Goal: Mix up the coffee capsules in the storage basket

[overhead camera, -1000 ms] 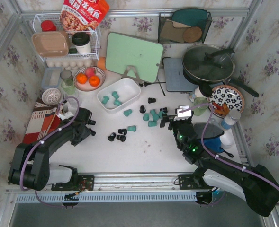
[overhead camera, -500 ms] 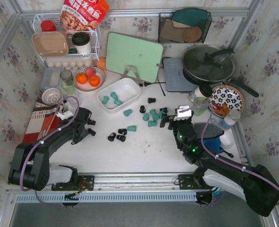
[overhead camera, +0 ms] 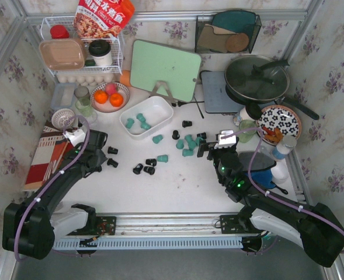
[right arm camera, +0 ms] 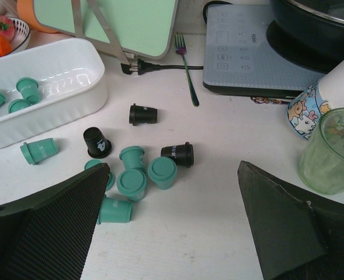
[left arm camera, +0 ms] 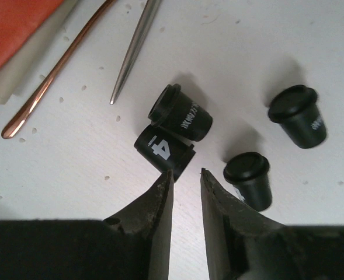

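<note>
The white storage basket [overhead camera: 160,111] [right arm camera: 72,99] holds three teal coffee capsules [overhead camera: 141,119]. More teal capsules [overhead camera: 188,144] [right arm camera: 131,182] cluster on the table beside a few black ones [right arm camera: 177,154]. My right gripper [right arm camera: 173,168] [overhead camera: 208,150] stands wide open and empty just short of that cluster. The left wrist view shows several black capsules; the nearest, marked 4 [left arm camera: 163,151], lies at the tips of my left gripper [left arm camera: 187,174]. Its jaws stand a narrow gap apart with nothing between them. From above, the left arm [overhead camera: 90,153] hides its fingers, with black capsules [overhead camera: 113,150] just to its right.
A red cloth [overhead camera: 46,154] with metal chopsticks [left arm camera: 55,70] lies left of the left arm. A green cutting board [overhead camera: 164,69], a bowl of oranges [overhead camera: 110,96] and a wire rack [overhead camera: 81,52] stand behind. An induction hob [right arm camera: 253,52], a fork [right arm camera: 186,70] and a glass [right arm camera: 329,154] sit at right.
The left arm has swung back toward the left and its jaws have narrowed. The right arm and the capsules seen from above have not moved.
</note>
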